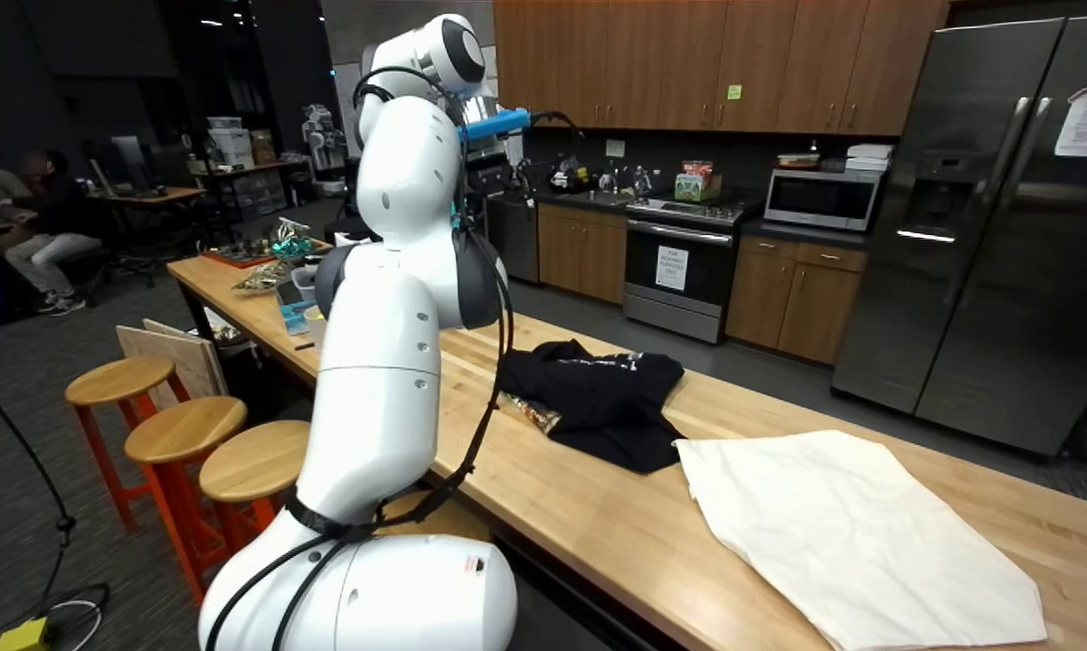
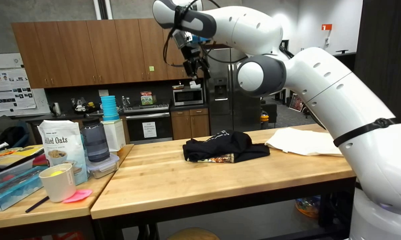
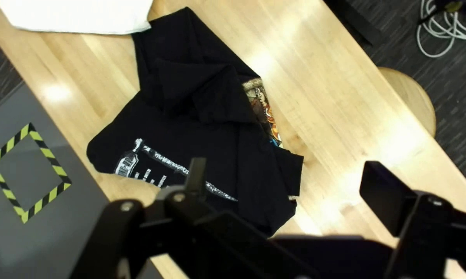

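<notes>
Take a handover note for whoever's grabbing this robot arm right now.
Gripper: open, holding nothing, raised above the table.
Things: black cloth bunched on the table, a colourful patch showing at its edge; white cloth beside it.
Done: white cloth lies mostly flat.
Left: probably the black cloth, rumpled and not gripped.

Your gripper [image 3: 285, 184] is kinda blurry in the wrist view and runs off the bottom edge, plus it blocks part of the print [image 3: 167, 161] on the black shirt [image 3: 202, 128]. Most of that patterned piece [image 3: 268, 112] is buried under it, so you can't tell what it is. Top edge crops your white cloth [image 3: 78, 15]; in an exterior view the arm [image 2: 340, 93] hides one end.
</notes>
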You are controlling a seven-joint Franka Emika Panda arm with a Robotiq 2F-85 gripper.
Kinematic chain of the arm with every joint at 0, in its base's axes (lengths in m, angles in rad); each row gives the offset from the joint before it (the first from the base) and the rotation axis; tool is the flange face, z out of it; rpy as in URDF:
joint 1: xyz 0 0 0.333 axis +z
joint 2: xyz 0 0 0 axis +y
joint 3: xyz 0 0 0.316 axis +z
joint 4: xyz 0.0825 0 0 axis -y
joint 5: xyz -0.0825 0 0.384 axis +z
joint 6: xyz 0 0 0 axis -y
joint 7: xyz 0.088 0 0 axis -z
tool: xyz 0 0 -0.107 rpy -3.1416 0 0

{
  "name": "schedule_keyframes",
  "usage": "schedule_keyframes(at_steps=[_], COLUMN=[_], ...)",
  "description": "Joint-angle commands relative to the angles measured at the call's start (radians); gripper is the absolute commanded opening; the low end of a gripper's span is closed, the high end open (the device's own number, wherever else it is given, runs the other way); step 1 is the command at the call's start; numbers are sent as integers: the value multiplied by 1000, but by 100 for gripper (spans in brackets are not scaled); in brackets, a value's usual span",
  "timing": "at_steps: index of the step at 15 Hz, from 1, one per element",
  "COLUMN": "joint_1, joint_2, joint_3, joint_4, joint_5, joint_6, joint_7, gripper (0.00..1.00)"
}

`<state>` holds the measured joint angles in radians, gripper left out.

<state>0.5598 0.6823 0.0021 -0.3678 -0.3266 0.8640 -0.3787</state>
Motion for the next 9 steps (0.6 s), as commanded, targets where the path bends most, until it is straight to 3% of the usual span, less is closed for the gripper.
schedule_keyframes(at_steps=[1, 5, 6, 7, 9], joint_1=[26, 33, 32, 29, 18], joint_2=[-80, -89, -46, -108, -96], joint_3=[-22, -24, -19, -23, -31], joint_4=[-65, -33, 49, -53, -40], joint_5=[-89, -123, -140, -116, -111], joint_6=[32, 58, 42, 96, 149], joint_7=[-187, -260, -272, -234, -159], gripper=[100, 100, 100, 100, 100])
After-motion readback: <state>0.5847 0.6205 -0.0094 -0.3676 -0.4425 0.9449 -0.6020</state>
